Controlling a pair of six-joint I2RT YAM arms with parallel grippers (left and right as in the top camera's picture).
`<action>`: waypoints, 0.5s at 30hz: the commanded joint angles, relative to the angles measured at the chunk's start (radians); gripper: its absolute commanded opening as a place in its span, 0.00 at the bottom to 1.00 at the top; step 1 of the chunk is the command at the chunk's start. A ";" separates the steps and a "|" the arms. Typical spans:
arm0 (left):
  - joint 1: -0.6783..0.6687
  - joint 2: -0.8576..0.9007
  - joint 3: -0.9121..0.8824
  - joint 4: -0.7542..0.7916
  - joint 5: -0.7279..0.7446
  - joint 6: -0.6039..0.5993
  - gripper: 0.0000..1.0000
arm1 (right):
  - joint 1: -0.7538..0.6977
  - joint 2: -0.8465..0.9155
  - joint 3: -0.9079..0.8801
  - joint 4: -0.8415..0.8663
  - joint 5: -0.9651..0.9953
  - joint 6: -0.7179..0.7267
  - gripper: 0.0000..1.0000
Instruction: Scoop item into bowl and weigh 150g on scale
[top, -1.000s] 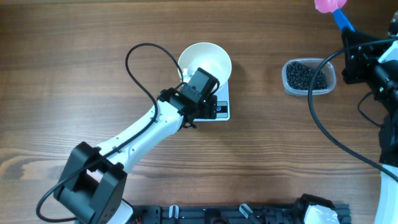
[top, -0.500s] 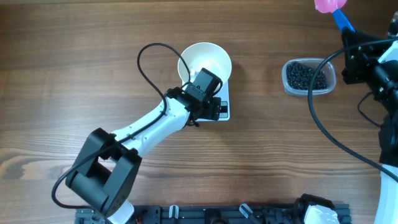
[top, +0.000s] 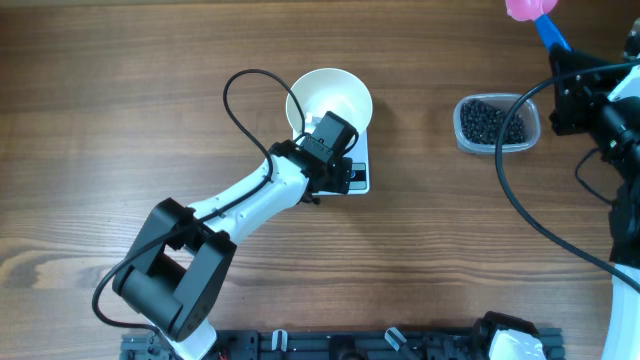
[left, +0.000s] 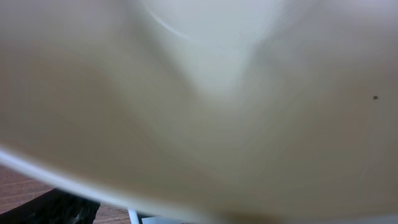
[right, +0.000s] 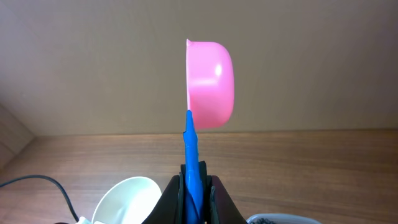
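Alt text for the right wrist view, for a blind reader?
The right gripper grips a pink scoop upright by its blue handle. The white bowl shows at lower left, wooden table behind.

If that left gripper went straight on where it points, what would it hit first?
Probably the white scale or the table under it: the left gripper aims mostly down, in front of the bowl, though its wrist view shows almost only bowl. Contact is unclear.
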 joint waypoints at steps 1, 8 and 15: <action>0.002 0.014 0.000 0.000 -0.020 -0.063 1.00 | -0.001 0.000 0.009 0.000 -0.002 0.015 0.04; 0.002 0.048 -0.001 -0.001 -0.020 -0.066 1.00 | -0.001 0.000 0.009 0.000 -0.002 0.014 0.04; 0.002 0.070 -0.001 0.015 -0.021 -0.070 1.00 | -0.001 0.000 0.009 0.000 -0.002 0.014 0.04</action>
